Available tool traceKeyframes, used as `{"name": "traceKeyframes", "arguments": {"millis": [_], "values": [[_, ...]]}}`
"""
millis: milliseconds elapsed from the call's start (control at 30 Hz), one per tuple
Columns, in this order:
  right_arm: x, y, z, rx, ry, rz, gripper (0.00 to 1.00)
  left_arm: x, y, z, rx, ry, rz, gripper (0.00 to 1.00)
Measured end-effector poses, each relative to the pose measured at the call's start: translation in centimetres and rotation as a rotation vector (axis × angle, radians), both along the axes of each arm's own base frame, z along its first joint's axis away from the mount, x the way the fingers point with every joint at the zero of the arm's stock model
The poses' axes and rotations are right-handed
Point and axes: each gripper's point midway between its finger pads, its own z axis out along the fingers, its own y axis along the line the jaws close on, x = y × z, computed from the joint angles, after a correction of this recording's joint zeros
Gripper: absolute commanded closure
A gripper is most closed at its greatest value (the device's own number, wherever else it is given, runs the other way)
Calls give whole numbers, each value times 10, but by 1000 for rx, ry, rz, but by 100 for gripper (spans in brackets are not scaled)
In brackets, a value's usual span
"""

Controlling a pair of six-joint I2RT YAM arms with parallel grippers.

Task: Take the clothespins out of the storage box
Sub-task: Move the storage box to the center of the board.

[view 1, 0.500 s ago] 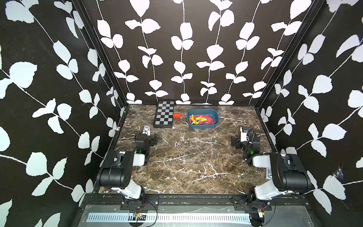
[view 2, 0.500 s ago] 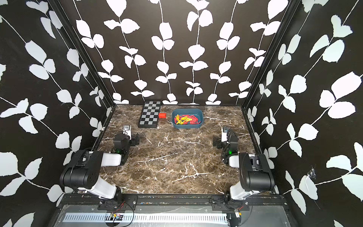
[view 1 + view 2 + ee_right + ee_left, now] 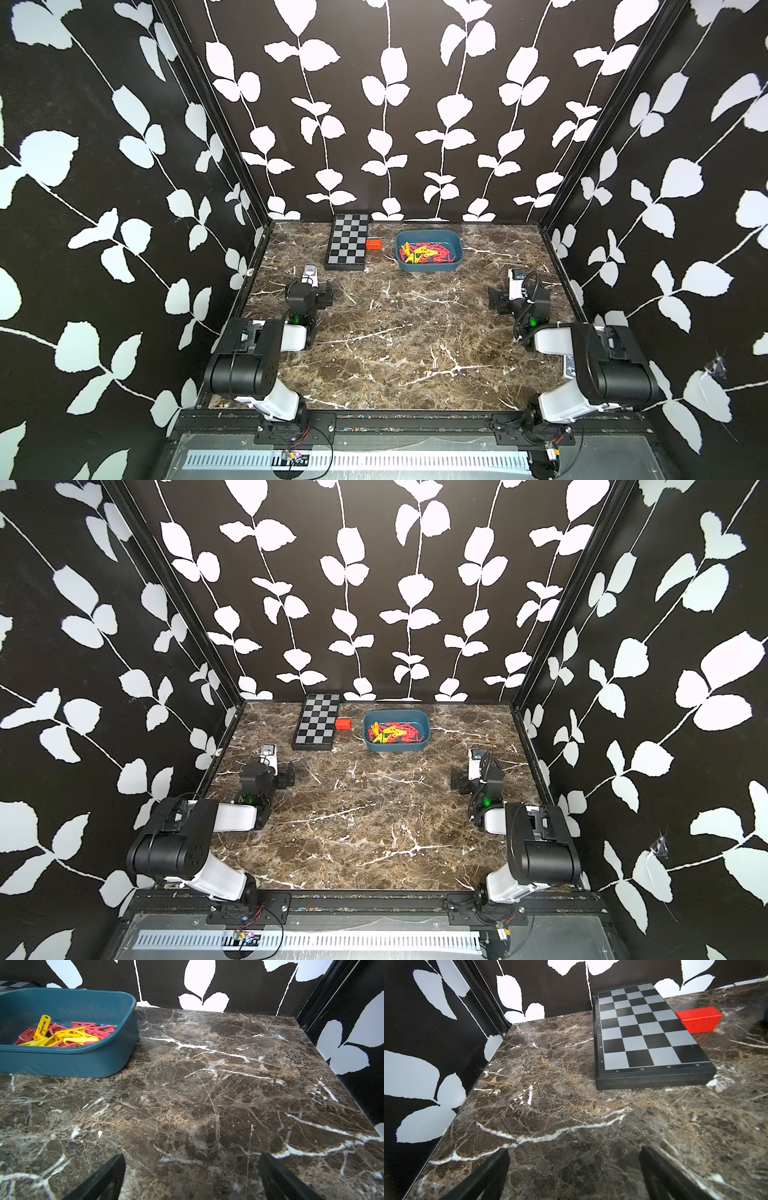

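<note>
none of the clothespins (image 3: 428,254) are out yet: all lie in the box (image 3: 430,267) far down the table (image 3: 395,332), well apart from my left gripper (image 3: 574,1153) and right gripper (image 3: 192,1157), both spread wide and empty.

storage box (image 3: 87,1061): plain dark teal-blue inside and out; ahead of the right gripper (image 3: 192,1157), off toward the left arm's side.
clothespins (image 3: 68,1035): mostly red, several bright yellow, mixed in one heap inside that box.
checkered board (image 3: 641,1030): black and grey squares, black frame with small pale numerals; just ahead of the left gripper (image 3: 574,1153).
block (image 3: 699,1020): red-orange with small dark specks; beside the board, farther from the left gripper.
table (image 3: 207,1095): dark brown marble pattern with white and tan veins; under both grippers.
walls (image 3: 374,104): black, printed with white leaves on thin white vines.
fingers (image 3: 492,1174): black on both grippers.
</note>
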Motion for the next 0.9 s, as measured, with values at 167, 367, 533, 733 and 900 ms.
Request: {"name": "traceKeyframes", "arguments": {"millis": [167, 367, 533, 733, 900], "values": [[0, 1, 0, 0, 0, 2, 1, 0, 0, 0, -1, 0, -1, 1], [0, 1, 0, 0, 0, 2, 1, 0, -1, 0, -1, 0, -4, 1], [-4, -4, 4, -4, 36, -30, 1, -1, 0, 7, 3, 42, -1, 1], [-3, -19, 81, 40, -102, -136, 1, 19, 9, 103, -98, -11, 103, 1], [-19, -39, 111, 171, -123, -313, 1, 21, 6, 167, -239, -48, 133, 1]]}}
